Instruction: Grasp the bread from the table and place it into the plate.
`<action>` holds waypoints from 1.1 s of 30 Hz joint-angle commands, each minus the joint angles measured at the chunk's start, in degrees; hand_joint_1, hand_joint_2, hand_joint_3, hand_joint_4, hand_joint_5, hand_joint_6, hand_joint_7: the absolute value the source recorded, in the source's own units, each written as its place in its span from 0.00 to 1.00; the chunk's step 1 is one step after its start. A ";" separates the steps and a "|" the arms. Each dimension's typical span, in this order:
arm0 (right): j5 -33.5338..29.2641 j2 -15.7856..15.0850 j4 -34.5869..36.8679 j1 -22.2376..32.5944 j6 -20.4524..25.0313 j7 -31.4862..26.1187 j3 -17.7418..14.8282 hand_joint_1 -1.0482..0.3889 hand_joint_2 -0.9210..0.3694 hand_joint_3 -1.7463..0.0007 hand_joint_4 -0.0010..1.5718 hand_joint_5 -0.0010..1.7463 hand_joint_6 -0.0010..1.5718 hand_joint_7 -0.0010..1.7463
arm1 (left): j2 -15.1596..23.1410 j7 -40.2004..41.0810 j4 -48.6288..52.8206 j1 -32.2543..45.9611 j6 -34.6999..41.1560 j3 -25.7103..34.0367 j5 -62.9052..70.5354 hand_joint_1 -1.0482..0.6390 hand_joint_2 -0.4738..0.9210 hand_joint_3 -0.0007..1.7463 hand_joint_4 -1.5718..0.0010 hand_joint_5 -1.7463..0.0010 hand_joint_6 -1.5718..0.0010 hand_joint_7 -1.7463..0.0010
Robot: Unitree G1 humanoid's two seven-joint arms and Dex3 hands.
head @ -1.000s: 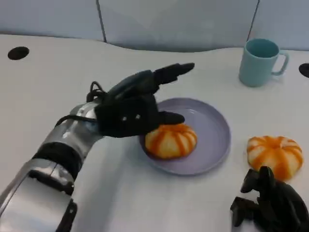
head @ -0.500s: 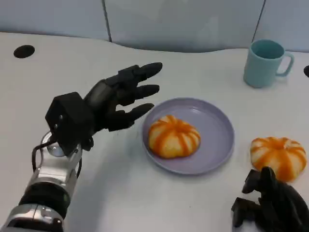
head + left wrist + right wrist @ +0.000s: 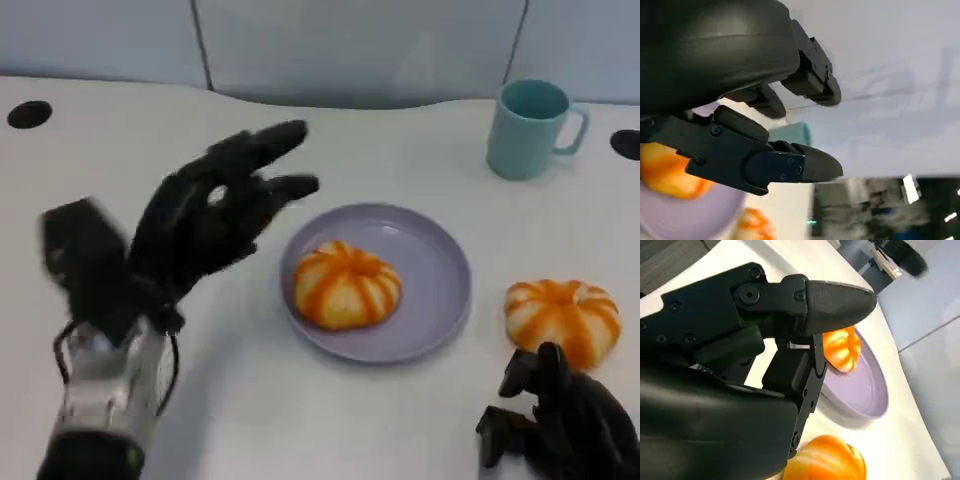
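Already the left hand (image 3: 205,215), fingers (image 3: 265,140) spread and holding nothing, had drawn back from the round orange-striped bread (image 3: 346,284) lying in the lilac plate (image 3: 440,270), so placing looked done, while the right hand (image 3: 560,425) rested curled on the white bench (image 3: 400,150).

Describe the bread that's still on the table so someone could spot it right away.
Start at the lavender plate mid-table. Beside it, on the teal mug's side, an orange-striped bread sits directly on the table, just ahead of the right robot hand. Its twin lies on the plate.
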 commanded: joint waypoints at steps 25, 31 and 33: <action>-0.93 -0.71 2.72 -1.66 0.04 -1.69 -0.32 0.41 0.00 0.71 0.81 0.74 0.76 0.65 | 0.58 2.67 -23.05 20.78 22.27 4.36 -4.94 0.34 1.00 0.23 0.66 0.00 0.74 0.16; -0.92 -0.71 2.71 -1.65 0.04 -1.70 -0.31 0.41 0.00 0.71 0.81 0.74 0.76 0.65 | 0.53 2.65 -23.13 20.77 22.42 4.44 -4.88 0.34 1.00 0.23 0.66 0.00 0.74 0.15; -0.80 -0.84 3.53 -1.90 -0.75 -1.27 -0.71 0.41 0.00 0.71 0.81 0.74 0.76 0.65 | 0.26 3.49 -19.60 20.75 20.56 4.57 -3.22 0.34 1.00 0.23 0.66 0.00 0.74 0.15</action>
